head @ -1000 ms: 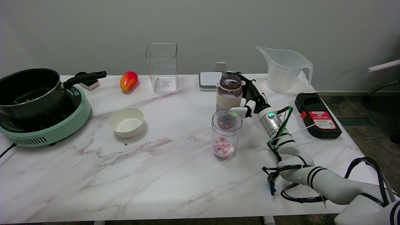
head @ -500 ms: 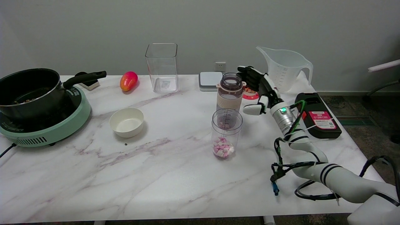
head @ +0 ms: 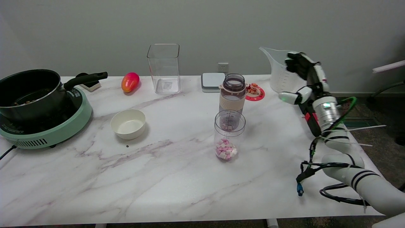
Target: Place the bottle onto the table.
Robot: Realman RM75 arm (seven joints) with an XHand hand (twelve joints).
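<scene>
Item 1 — tall translucent smoky-brown plastic bottle with beige band, lid off [head: 233, 95]: upright on the white marble-pattern table [head: 158, 177], mid-rear, just behind the clear plastic cup holding pink-and-white cubes [head: 229, 134]. Nothing touching it.

Item 2 — right hand [head: 305, 79], black-and-white: raised at far right, in front of the clear measuring jug [head: 283, 69], well apart from the bottle. Fingers spread, holding nothing.

Change log: 1 s ago your hand was wrapped round the bottle's right side; half a sec ago it had let go and sat just beside it; now it's up and off to the right. Bottle hasn't shifted or tipped btwn frames. Red round coaster w/ small orange figure [head: 255, 91], hidden by the hand before, now shows right of the bottle.

Meaning for task: release looks clean, bottle stands unaided, so placement appears done. You've only the retreat left; mind the jug and the black box with red label [head: 311, 122] behind the wrist.

Other stock:
- black saucepan [head: 30, 93] on mint-green hob [head: 47, 126], far left
- white bowl [head: 128, 123]
- red-orange mango [head: 130, 81]
- clear square container [head: 164, 68]
- small grey-white pad [head: 212, 81] at rear edge
</scene>
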